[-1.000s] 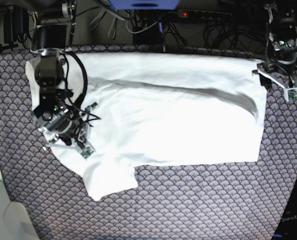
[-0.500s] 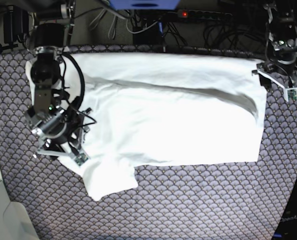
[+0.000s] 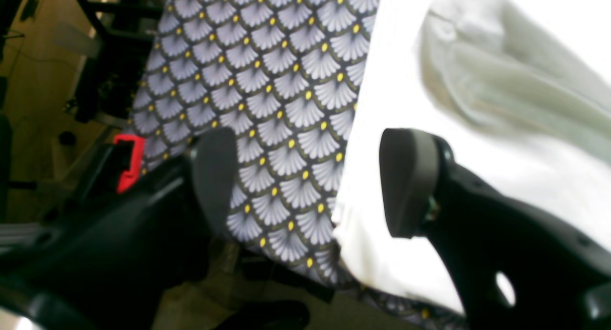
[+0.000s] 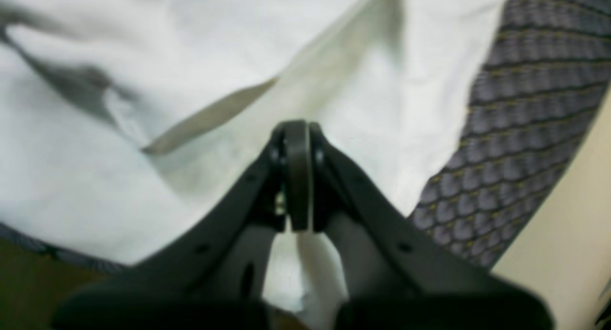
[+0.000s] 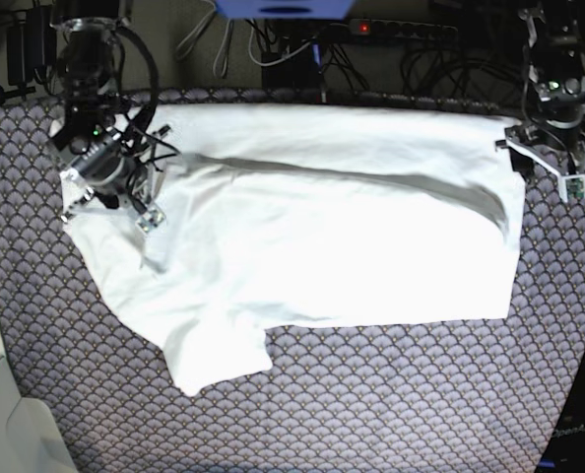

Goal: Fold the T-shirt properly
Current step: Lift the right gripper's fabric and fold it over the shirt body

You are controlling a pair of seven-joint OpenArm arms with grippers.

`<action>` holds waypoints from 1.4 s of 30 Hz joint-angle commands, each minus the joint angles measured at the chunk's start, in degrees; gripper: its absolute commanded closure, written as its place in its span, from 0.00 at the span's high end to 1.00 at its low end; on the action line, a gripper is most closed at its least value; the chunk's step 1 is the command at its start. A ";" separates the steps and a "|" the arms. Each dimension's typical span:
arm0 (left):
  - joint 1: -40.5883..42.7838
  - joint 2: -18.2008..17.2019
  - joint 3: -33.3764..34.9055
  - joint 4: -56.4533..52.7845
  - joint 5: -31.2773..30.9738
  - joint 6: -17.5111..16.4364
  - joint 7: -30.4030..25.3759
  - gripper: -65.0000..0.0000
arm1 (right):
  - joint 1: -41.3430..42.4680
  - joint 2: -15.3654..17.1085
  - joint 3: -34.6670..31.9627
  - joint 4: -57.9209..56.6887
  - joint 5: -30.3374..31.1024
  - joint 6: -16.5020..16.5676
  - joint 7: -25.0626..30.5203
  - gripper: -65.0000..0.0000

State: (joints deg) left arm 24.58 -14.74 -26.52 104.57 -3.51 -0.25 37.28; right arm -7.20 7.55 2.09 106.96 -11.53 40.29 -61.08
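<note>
The right gripper [image 4: 297, 177] is seen with its jaws pressed together; no cloth is seen between the tips, and whether a thin layer is pinched cannot be told from the right wrist view. Directly beneath and ahead of it lies the T-shirt [image 4: 238, 72], with a raised crease running off to one side of the tips. The left gripper [image 3: 312, 182] is held spread wide and empty, one pad [image 3: 408, 177] over the cloth's edge [image 3: 353, 186], the other above the patterned table cover [image 3: 267, 81]. In the base view the T-shirt [image 5: 332, 236] is spread between both tools, one sleeve trailing toward the near edge. The garment is judged light, soft and limp, likely to sag and wrinkle when lifted; it is best taken at a hem, corner or fold edge, pinched firmly, since thin cloth may slip.
</note>
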 commanded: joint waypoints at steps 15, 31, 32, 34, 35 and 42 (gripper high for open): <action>-0.18 -0.86 -0.60 1.05 0.30 0.30 -1.45 0.70 | 0.39 -2.41 -0.37 -4.67 0.32 -0.29 1.17 0.00; 1.14 -0.77 -0.25 4.04 -0.05 0.30 -1.45 0.70 | 14.98 -3.02 -4.50 -3.62 -0.21 -0.29 4.07 0.00; 1.31 -0.77 -0.25 4.74 -0.05 0.30 -1.45 0.70 | 14.54 -2.41 -3.63 -2.74 -0.21 -0.29 3.28 0.00; 1.40 -0.77 -0.25 5.36 -0.05 0.30 -1.45 0.70 | 12.61 -1.18 -2.31 -0.80 -0.21 -0.29 2.22 0.00; 1.31 -0.77 -0.25 5.36 -0.05 0.30 -1.45 0.70 | 11.03 -0.65 -1.69 0.43 -0.21 -0.29 2.13 0.00; 0.96 -0.77 -0.25 5.01 -0.14 0.30 -1.54 0.70 | -1.11 -0.65 0.15 3.68 0.23 -0.29 2.66 0.00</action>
State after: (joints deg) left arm 25.69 -14.90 -26.48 108.77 -3.95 -0.21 37.10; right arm -9.13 6.79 2.24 109.54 -11.53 40.27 -59.18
